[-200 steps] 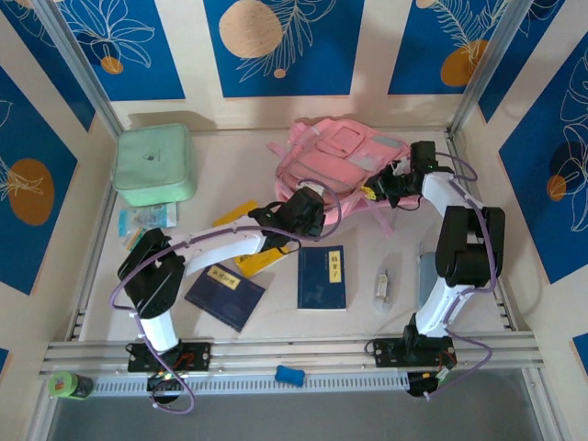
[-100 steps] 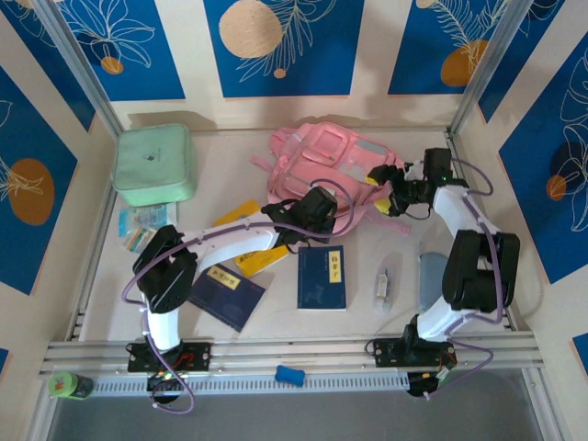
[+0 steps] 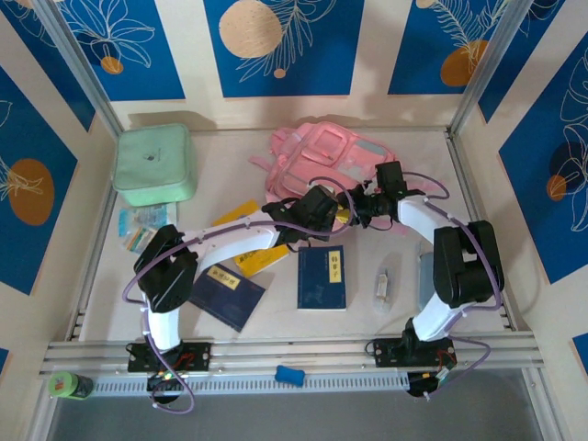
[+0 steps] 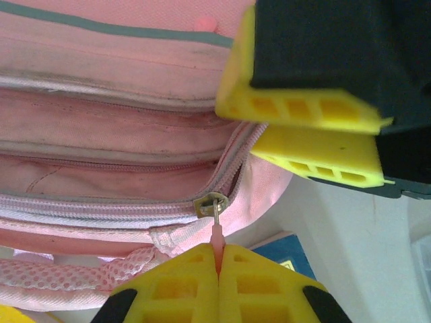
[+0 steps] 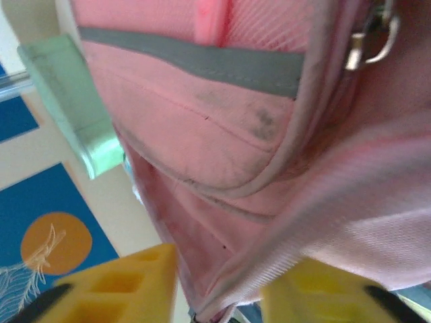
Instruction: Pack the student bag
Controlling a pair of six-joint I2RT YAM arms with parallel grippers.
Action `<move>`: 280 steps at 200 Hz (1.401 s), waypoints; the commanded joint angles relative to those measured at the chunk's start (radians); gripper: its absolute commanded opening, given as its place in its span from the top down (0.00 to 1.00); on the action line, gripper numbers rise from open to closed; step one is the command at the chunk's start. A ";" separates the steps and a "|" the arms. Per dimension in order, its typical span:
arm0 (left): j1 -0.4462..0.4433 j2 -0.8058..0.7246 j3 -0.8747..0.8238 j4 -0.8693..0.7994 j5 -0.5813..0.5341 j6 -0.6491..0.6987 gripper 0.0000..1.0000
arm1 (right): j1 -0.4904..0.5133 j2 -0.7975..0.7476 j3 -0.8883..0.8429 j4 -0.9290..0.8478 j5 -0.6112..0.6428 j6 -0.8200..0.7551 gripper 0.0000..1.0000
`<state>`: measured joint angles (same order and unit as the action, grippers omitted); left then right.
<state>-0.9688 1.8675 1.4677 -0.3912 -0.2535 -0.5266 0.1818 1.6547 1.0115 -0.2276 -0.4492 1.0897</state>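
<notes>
The student bag (image 3: 322, 161) lies at the upper centre of the top view. Your left gripper (image 4: 217, 252) is pinched tight on the pink zip pull (image 4: 217, 234), low in the left wrist frame. Your right gripper (image 5: 222, 276) is closing on a fold of bag fabric, though the contact itself is hard to see. The 2 grippers sit just beside each other. Pull off-line from the zip track and the thin tab may slip out, or the bag may drag instead of opening.
</notes>
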 commanded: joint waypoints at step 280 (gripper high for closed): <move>0.104 -0.122 -0.167 0.068 0.078 -0.075 1.00 | 0.171 -0.110 0.053 -0.236 0.292 0.201 0.17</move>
<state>-0.8722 1.7294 1.2522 -0.3206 -0.1925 -0.5976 0.2981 1.4837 0.9844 -0.5003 -0.2905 1.1393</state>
